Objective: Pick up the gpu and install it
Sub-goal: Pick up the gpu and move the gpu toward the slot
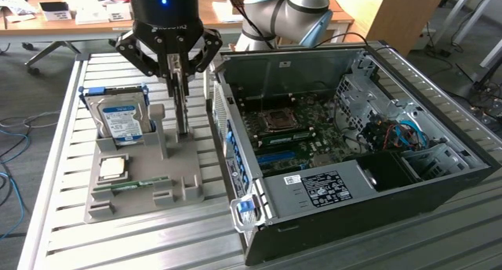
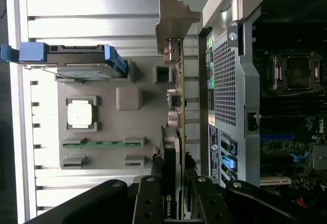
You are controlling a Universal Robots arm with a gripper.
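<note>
Over at the exterior view's left, a hard drive (image 1: 121, 120) stands on edge in a grey holder (image 1: 137, 196), with a processor chip (image 1: 112, 167) and a memory stick (image 1: 133, 185) lying in it nearer the camera. Just right of the drive, the gripper (image 1: 178, 76) is clamped on the gpu (image 1: 183, 114), which stands upright with its lower end down at the holder. Further right lies the open computer case (image 1: 377, 217).

One grey holder (image 1: 149, 164) lies on one slatted metal table (image 1: 117, 246). In the holder there are one hard drive (image 1: 119, 120), one processor chip (image 1: 112, 167) and one memory stick (image 1: 137, 183). Over the holder there are one gripper (image 1: 182, 90) and one graphics card (image 1: 182, 117). Just beside the holder, on the exterior view's right, stands one open computer case (image 1: 353, 223). Behind the holder is one robot arm (image 1: 290, 11).
</note>
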